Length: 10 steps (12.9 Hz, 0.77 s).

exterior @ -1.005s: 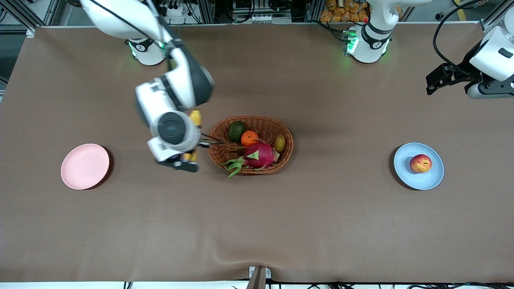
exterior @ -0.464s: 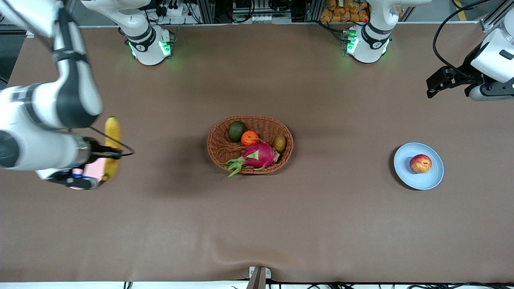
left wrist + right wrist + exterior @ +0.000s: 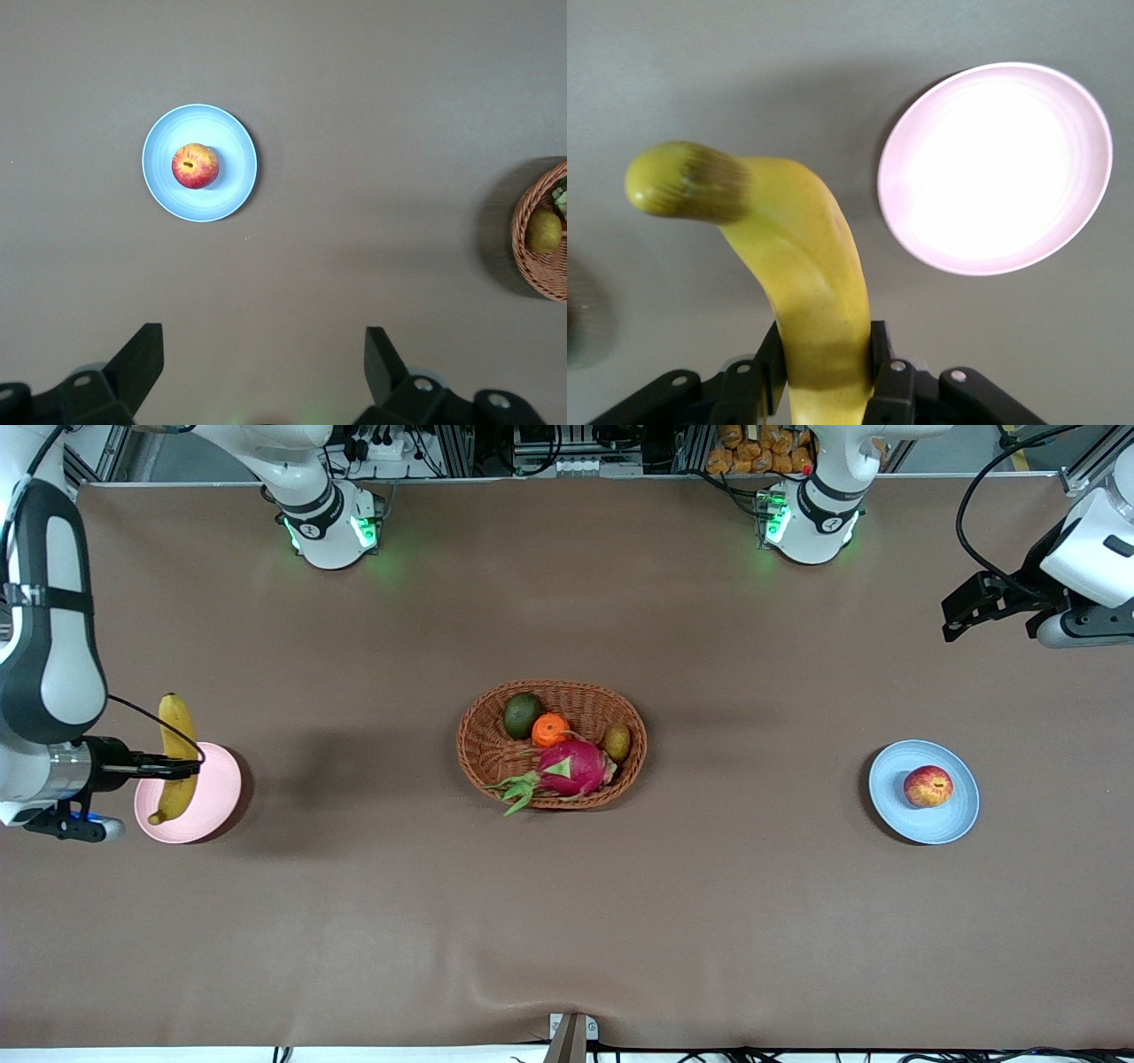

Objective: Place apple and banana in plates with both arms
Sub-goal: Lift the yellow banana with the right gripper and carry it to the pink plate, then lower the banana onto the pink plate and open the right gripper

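Yellow banana (image 3: 175, 759) is pinched by the right end effector (image 3: 182, 766) over the pink plate (image 3: 217, 793); lowering and release are judged next. The left end effector (image 3: 961, 608), spread, waits; the apple (image 3: 928, 786) lies plated.

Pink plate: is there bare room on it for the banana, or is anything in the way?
The pink plate is bare; the right gripper holds the banana above it. The blue plate holds the apple, with the left gripper open, waiting. The basket is crowded; open table lies between it and each plate.
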{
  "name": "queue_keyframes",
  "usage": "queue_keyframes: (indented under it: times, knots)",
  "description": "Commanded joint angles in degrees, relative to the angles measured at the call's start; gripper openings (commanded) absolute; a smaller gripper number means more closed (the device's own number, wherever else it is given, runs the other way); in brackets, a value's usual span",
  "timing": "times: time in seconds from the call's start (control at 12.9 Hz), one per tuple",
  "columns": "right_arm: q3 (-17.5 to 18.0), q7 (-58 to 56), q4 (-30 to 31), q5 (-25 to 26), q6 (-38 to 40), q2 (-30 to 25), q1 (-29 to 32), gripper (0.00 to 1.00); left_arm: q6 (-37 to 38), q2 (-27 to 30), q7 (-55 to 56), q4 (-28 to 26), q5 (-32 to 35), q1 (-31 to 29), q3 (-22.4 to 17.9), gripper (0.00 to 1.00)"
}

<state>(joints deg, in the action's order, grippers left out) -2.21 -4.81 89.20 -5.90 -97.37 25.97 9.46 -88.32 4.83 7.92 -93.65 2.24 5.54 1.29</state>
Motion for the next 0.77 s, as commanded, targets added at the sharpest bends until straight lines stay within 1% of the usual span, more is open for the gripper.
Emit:
queue_keyframes:
  times: [0.0, 0.08, 0.23, 0.54, 0.7]
  knots:
    - [0.28, -6.15, 6.75, -0.86, -7.36, -0.75, 3.1, 0.0, -0.18, 0.44, 0.6, -0.04, -1.1, 0.0, -0.15, 1.0]
    - [0.28, -9.3, 7.65, -0.78, -9.75, 0.39, 4.42, 0.0, -0.18, 0.44, 0.6, -0.04, -1.1, 0.0, -0.15, 1.0]
    - [0.28, -15.2, 7.39, -0.86, -13.79, 3.63, 7.41, 0.0, -0.18, 0.53, 0.69, -0.04, -1.1, 0.0, -0.15, 1.0]
    - [0.28, -21.19, 6.95, -1.3, -21.79, 9.87, 9.35, 0.0, -0.18, 0.44, 0.69, 0.05, -1.1, 0.08, -0.15, 1.0]
    - [0.28, -22.25, 6.78, -1.3, -23.56, 11.11, 9.26, 0.0, -0.18, 0.44, 0.6, -0.04, -1.1, 0.0, -0.15, 1.0]
